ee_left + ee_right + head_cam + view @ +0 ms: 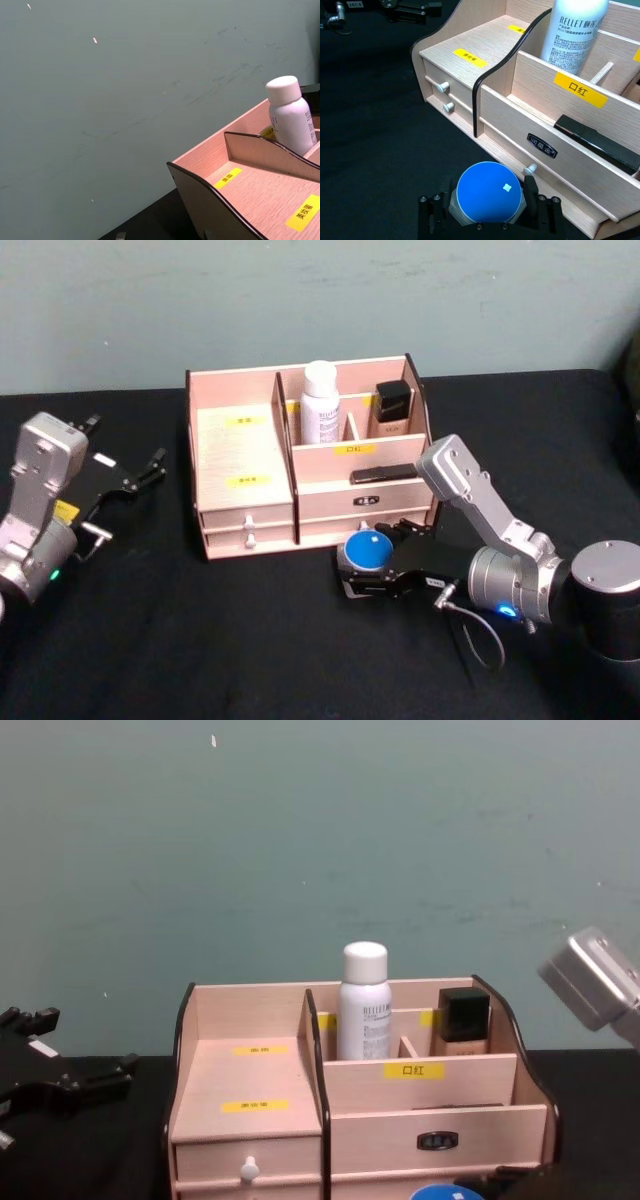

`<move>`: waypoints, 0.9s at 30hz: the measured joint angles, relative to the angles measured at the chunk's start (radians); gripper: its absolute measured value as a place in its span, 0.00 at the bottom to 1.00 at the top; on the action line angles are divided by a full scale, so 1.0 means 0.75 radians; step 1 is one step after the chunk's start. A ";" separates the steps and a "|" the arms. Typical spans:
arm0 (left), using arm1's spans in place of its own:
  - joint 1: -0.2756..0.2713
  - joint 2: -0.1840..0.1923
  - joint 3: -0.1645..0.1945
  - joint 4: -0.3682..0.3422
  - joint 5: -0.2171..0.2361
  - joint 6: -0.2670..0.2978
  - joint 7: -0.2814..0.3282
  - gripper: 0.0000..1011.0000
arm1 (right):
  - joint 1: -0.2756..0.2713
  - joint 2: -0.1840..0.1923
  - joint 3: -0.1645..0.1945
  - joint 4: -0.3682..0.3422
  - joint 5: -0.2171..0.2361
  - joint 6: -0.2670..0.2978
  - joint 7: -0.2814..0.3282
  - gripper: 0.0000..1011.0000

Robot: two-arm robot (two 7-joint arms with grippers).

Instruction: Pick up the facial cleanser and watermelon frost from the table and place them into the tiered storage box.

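Your left tool (127, 438) waits spread and idle at the left of the counter (200, 640). In the tiered storage box (245, 455), the facial cleanser (321, 403) already stands in a rear compartment. Your right tool (368, 558) is closing around the watermelon frost (367, 548) just before the box front. Lift it carelessly and it could clip a drawer knob (530, 169) and twist loose.

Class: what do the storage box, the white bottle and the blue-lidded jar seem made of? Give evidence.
Tiered storage box: light wood, matte; grain lines show, dark cut edges. Facial cleanser: probably plastic, smooth, opaque white, soft sheen. Watermelon frost: likely plastic; smooth blue lid, pale body.
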 joint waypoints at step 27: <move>0.000 0.000 0.000 0.000 0.000 0.000 0.000 1.00 | -0.011 0.006 0.013 -0.004 0.015 -0.013 0.013 0.72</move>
